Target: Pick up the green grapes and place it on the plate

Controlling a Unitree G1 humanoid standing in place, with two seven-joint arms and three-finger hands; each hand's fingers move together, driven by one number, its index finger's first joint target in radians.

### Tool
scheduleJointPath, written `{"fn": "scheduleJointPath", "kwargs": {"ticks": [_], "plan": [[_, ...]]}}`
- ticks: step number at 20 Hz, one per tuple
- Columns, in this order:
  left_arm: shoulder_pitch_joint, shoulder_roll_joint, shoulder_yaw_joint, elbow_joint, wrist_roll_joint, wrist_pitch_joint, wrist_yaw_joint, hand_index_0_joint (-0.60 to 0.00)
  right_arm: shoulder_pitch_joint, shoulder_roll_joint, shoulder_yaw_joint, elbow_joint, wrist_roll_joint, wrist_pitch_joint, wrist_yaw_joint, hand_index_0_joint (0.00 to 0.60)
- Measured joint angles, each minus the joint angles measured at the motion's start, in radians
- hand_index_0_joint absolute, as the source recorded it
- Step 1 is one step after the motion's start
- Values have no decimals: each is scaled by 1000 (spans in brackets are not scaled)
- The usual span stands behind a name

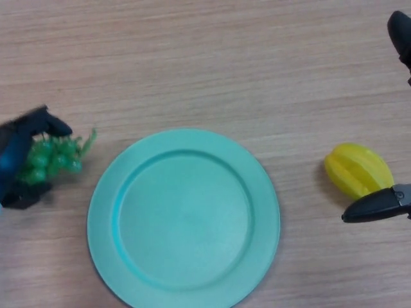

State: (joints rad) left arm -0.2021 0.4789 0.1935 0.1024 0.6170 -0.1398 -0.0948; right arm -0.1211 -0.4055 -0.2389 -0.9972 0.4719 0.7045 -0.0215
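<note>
The green grapes (pixel 56 158) are at the left edge of the head view, left of the teal plate (pixel 183 218). My left hand (pixel 26 138) is curled round the bunch, with a finger above it and the thumb below it. The stem sticks out to the right, toward the plate. The plate lies bare in the middle of the wooden table. My right hand (pixel 379 205) shows at the right edge with straight fingers, holding nothing, just below the yellow fruit.
A yellow star fruit (pixel 357 169) lies on the table right of the plate. A black part of the right hand (pixel 401 32) shows at the top right corner.
</note>
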Motion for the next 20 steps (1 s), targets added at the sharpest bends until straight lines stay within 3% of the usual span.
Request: {"fn": "scheduleJointPath", "kwargs": {"ticks": [2,4,5,9,12,14,16,17,18,19,20], "plan": [[21,-1,28,-177,-102,84,-78,-600,-7,-1,0,0,1,0,-2,0],[50,-25,43,-350,-120,145,-158,-600,-10,-4,1,0,1,0,-2,0],[72,-58,46,-462,-159,210,-223,-600,-10,-4,1,-1,1,0,-2,0],[109,-140,-68,-708,-195,266,-389,-600,-8,-4,0,0,1,0,-2,0],[116,-169,-168,-774,-142,295,-447,-600,-7,-4,0,-1,1,0,-1,0],[115,-186,-156,-757,-109,292,-447,-600,-2,-4,0,0,0,0,-1,0],[111,-197,-132,-754,-114,292,-422,-400,1,-4,0,0,-2,0,-1,0],[111,-197,-132,-754,-115,292,-416,-250,1,-4,0,0,-2,0,-1,0],[114,-197,-132,-756,-117,292,-416,-150,1,-4,0,-1,-2,0,-1,0],[121,-194,-132,-777,-118,299,-416,-8,1,-5,0,-1,-2,0,-1,0],[124,-190,-128,-797,-146,307,-416,0,1,-8,1,0,-7,0,-2,0]]}}
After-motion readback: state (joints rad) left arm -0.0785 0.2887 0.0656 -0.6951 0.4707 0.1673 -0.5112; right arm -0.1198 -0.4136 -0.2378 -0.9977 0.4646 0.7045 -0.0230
